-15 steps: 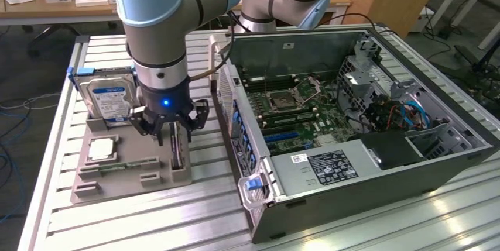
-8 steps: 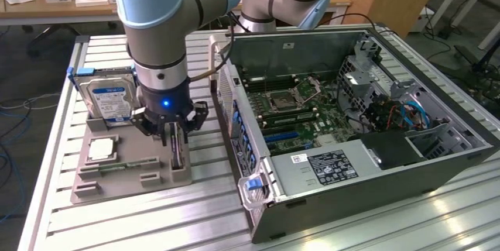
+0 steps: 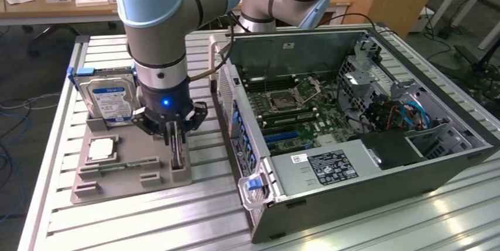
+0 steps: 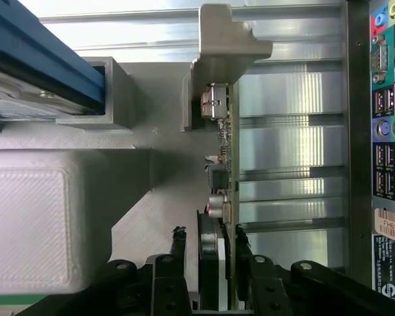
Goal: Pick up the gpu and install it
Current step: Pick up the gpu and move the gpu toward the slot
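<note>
The hand hides the gpu's upper edge from outside.

Grey fixture and open computer case on a slatted table.
Upright hard drive and square chip near the gripper; case on its other side.

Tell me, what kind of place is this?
Most likely a robot lab or workshop. A big robot arm reaches over a grooved metal table, an open computer case sits on it with its parts showing, and cluttered desks stand behind.

table: slatted metal | on it: grey parts holder, open computer case beside it
</note>
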